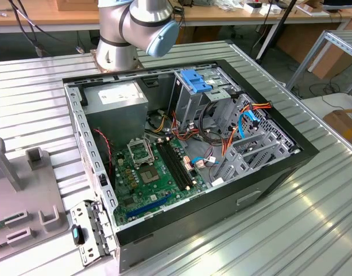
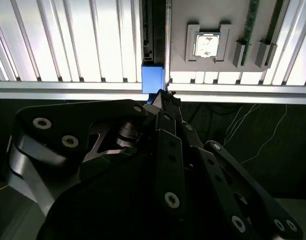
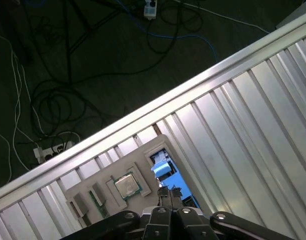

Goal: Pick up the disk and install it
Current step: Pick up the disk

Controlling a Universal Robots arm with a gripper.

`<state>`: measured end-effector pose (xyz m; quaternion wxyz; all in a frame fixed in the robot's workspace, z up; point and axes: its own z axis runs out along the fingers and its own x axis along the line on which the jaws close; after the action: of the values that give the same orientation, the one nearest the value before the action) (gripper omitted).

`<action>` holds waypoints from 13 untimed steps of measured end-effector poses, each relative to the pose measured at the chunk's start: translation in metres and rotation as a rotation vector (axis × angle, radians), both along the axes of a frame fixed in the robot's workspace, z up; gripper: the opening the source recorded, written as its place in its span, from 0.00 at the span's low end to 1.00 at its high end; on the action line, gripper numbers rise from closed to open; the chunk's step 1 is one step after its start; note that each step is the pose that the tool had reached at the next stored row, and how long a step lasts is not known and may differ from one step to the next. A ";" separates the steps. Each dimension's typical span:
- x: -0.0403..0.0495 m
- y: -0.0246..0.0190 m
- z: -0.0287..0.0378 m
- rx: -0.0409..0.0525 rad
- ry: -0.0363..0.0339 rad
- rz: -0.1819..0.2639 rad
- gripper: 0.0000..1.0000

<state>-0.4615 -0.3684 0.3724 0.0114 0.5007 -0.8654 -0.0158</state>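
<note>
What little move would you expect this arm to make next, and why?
Probably a short, careful move closer onto the disk, though that is a guess. The gripper hangs right at its blue end, and the disk sits in the grey holder near the table's edge, not in the computer case. I cannot tell whether they touch.

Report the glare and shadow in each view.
Exterior view: even light, streaky reflections on the ribbed table, the computer case interior shaded. Second wrist view: table washed out by glare, the gripper nearly black, the disk plainly lit. First wrist view: dark floor, bright table.
</note>
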 end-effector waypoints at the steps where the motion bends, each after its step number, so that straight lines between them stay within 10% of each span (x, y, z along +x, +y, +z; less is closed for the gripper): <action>1: 0.0000 0.0000 0.0000 0.0000 0.0000 0.000 0.11; 8: 0.0000 0.0000 0.0000 0.0000 -0.0001 0.008 0.11; 13: 0.0000 0.0004 0.0000 0.0000 0.0000 0.104 0.11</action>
<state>-0.4615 -0.3680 0.3724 0.0122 0.5452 -0.8381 -0.0152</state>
